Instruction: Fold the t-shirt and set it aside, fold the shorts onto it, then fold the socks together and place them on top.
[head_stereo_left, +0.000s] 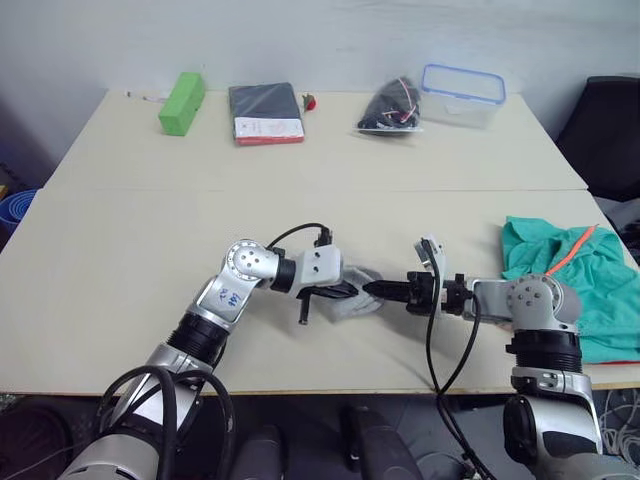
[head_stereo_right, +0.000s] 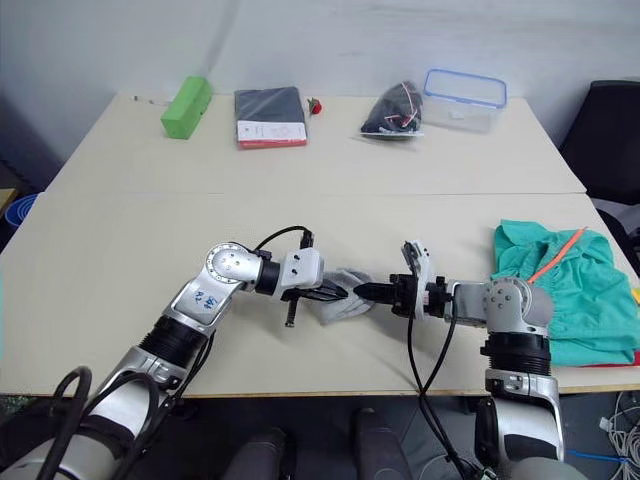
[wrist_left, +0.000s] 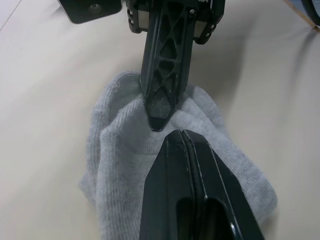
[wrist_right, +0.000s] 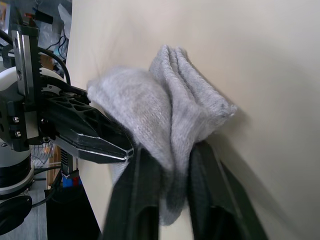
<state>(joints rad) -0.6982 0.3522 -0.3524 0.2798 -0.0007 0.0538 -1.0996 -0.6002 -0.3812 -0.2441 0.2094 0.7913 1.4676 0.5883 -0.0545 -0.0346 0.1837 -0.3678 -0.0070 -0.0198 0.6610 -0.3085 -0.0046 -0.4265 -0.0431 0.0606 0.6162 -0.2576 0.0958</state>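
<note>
The table (head_stereo_left: 120, 260) is carrying the shorts (head_stereo_left: 600, 300) at its right edge. My left gripper (head_stereo_left: 345, 291) and right gripper (head_stereo_left: 375, 289) are meeting at the near centre over the bunched socks (head_stereo_left: 355, 300). Right fingers are clamping the socks; left fingers are pressed together.

Two head-mounted stereo views look forward and down over the tabletop (head_stereo_left: 120, 300) from the near edge, taking in its whole width to the far wall; both share the scene, the socks (head_stereo_left: 352, 297) near centre front. The left wrist view looks along the left claw (wrist_left: 172, 137) from close above the socks, facing the right claw (wrist_left: 162, 107). The right wrist view looks back from equally close, past its own fingers (wrist_right: 131, 200).
</note>
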